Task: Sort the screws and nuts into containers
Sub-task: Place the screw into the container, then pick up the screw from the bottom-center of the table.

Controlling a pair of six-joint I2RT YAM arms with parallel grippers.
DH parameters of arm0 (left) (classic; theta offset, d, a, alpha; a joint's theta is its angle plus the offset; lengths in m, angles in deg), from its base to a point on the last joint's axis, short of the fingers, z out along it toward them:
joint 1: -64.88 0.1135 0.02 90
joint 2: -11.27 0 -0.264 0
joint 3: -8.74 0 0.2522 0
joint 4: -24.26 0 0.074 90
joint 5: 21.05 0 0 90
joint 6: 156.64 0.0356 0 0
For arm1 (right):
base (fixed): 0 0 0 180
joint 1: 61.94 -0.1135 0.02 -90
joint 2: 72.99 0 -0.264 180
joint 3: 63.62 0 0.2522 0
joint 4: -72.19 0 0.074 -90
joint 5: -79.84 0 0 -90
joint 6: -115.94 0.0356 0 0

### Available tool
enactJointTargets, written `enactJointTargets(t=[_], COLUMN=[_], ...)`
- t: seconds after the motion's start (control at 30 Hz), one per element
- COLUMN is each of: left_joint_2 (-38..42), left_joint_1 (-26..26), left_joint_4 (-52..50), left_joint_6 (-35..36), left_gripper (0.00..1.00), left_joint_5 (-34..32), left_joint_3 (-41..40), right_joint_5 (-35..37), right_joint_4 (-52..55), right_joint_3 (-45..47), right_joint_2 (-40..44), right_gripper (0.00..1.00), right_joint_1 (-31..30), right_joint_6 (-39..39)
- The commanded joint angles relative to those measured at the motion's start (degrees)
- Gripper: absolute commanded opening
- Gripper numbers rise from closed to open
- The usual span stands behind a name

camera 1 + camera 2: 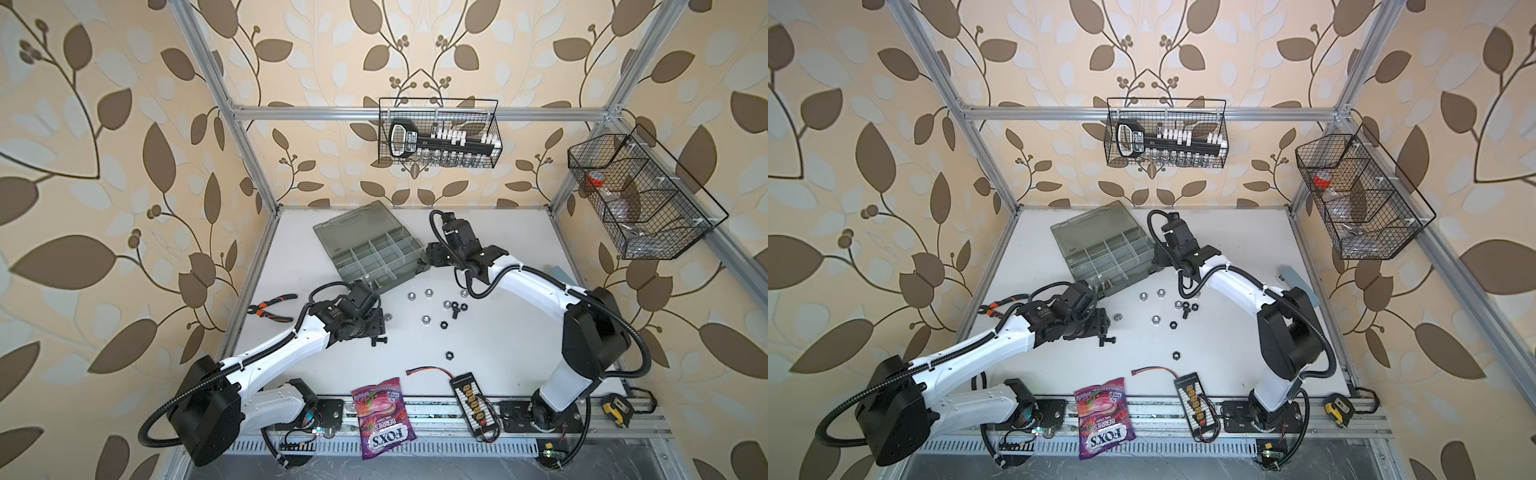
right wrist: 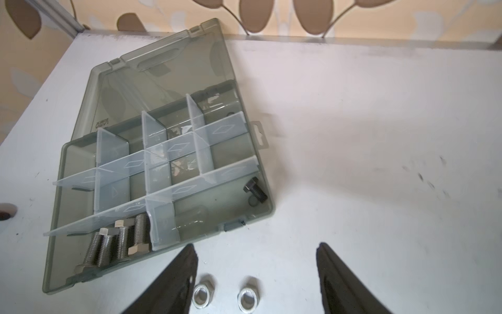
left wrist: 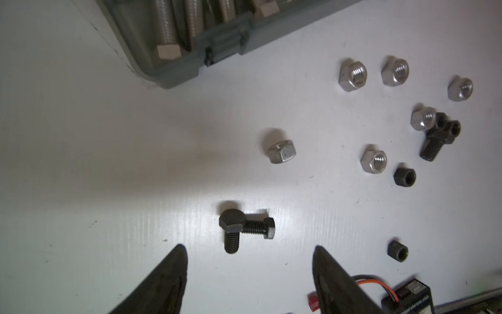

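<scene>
My left gripper (image 3: pixel 249 248) hung wide-jawed and empty by two matt black hex-head screws (image 3: pixel 239 228), near the grey-green translucent plastic organizer case (image 2: pixel 168 78); my right gripper (image 2: pixel 256 245), jaws apart, held nothing beside it, one black screw (image 2: pixel 255 189) in its corner compartment (image 2: pixel 217 206)

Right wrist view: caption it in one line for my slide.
Open right gripper near two silver nuts beside the organizer case, silver screws and one black screw in separate compartments.

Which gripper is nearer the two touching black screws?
Left. The left gripper hovers just short of the screws; the right gripper is farther off by the case, above two nuts.
</scene>
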Motion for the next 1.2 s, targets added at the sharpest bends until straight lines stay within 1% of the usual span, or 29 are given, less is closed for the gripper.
enactJointTargets(t=[0.0, 0.07, 0.2, 0.33, 0.47, 0.6, 0.83, 1.17], left_joint_2=[-2.03, -3.35, -5.09, -6.46, -8.3, -10.16, -11.84, -13.05], left_joint_1=[-1.56, -2.23, -2.7, -2.82, -2.94, -3.16, -3.3, -3.31], left_joint_4=[-1.01, -0.74, -0.23, 0.54, 1.27, 1.69, 2.16, 1.64], left_joint_6=[-2.35, -2.32, -2.41, -2.27, -1.99, -1.48, -1.6, -2.17], left_gripper=[0.68, 0.62, 0.5, 0.46, 0.39, 0.34, 0.25, 0.24], left_joint_5=[-1.63, -1.42, -0.58, -0.22, 0.22, 0.42, 0.1, -1.93], left_joint_3=[-0.98, -1.11, -1.68, -2.54, -2.62, -2.69, -2.65, -2.39], right_joint_5=[3.41, 4.51, 8.33, 12.4, 14.82, 15.5, 15.51, 15.44], right_joint_4=[-1.56, -2.13, -2.45, -3.07, -4.02, -4.5, -4.77, -4.77], right_joint_3=[6.3, 9.58, 14.65, 18.49, 20.72, 21.04, 20.99, 21.57], right_joint_2=[4.58, 7.82, 14.12, 18.96, 22.66, 24.03, 24.05, 24.42], right_gripper=[0.9, 0.99, 1.0, 1.0, 0.99, 1.0, 1.0, 0.99], right_joint_1=[1.45, 2.15, 2.75, 2.74, 2.79, 2.84, 2.83, 2.83], right_joint_6=[1.03, 1.1, 1.1, 1.28, 2.02, 2.25, 2.2, 2.16])
